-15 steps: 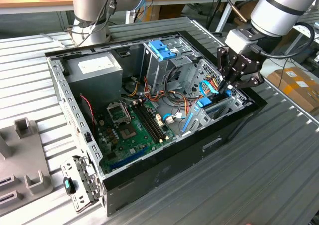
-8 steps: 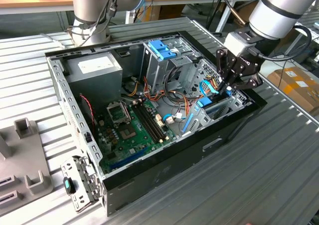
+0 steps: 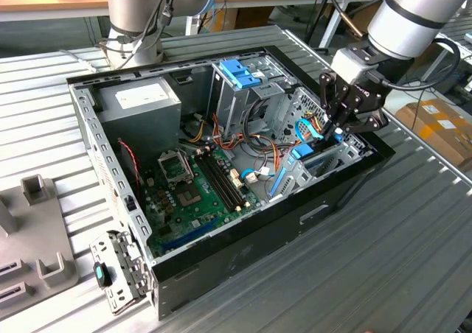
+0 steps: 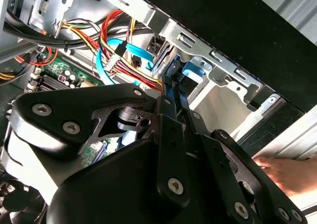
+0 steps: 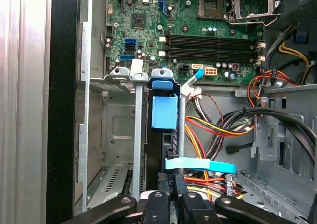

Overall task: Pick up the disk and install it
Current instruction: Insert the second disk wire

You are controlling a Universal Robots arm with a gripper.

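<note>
The arm's gripper (image 3: pixel 333 130) reached down into the open computer case (image 3: pixel 243 263), at the end of the case toward the exterior view's right. Its jaws stood closed on the disk (image 5: pixel 163 114), which stood on edge in a metal bay (image 5: pixel 111 135) against the case wall; only the disk's blue plastic frame and its dark upper edge could be seen between the bay's upright rails. In the exterior view the blue frame (image 3: pixel 304 153) showed just below the fingertips, beside a bundle of orange, yellow and red cables (image 3: pixel 276 150). A flat light-blue data cable (image 5: pixel 200 164) crossed just behind the disk in the first wrist view. The green motherboard (image 3: pixel 199 193) lay on the case floor, well apart from the bay, with the grey power-supply box (image 3: pixel 140 106) at the far corner and the tall cage with a blue top (image 3: pixel 240 75) near the middle. The case rested on a ribbed metal worktop (image 3: pixel 383 259). A person's hand (image 4: pixel 285 173) showed at the case's outer edge in the second wrist view.
</note>
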